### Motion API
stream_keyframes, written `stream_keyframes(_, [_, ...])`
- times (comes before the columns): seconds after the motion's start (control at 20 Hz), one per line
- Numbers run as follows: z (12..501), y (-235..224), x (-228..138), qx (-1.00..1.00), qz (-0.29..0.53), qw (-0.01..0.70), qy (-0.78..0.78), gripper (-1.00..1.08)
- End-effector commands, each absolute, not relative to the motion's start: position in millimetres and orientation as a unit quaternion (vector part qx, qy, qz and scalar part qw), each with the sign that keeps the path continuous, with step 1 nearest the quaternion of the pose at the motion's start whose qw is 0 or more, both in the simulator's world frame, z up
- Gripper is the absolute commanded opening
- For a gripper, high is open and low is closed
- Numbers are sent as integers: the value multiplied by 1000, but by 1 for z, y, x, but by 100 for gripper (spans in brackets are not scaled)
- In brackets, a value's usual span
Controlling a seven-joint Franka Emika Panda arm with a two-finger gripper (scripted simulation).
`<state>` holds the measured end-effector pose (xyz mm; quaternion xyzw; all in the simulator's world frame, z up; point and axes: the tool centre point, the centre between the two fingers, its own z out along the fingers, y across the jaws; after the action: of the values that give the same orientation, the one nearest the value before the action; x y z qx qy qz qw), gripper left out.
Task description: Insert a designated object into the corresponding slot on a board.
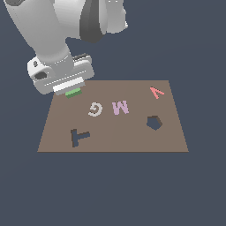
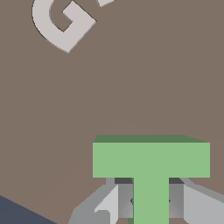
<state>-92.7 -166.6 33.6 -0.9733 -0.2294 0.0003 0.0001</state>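
Exterior view: gripper clenched on small green T-shaped block; dark T-shaped slot lies well apart, toward the viewer on flat brown board.

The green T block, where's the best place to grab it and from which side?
Grip the green T block by its narrow stem, coming straight down from above. The stem's two flat parallel sides suit the fingers, while the crossbar is wider. The wrist view shows the gripper already placed that way, fingers flanking the stem near the board's far corner.
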Motion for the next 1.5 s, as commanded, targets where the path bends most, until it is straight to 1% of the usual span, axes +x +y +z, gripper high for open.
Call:
stream_keyframes(0.0, [34, -163, -91, -976, 0, 0, -216, -100])
stream_keyframes(0.7, [35, -129, -71, -998, 0, 0, -64, -100])
stream_keyframes(1.45, [37, -89, -16, -981, 0, 0, 195, -100])
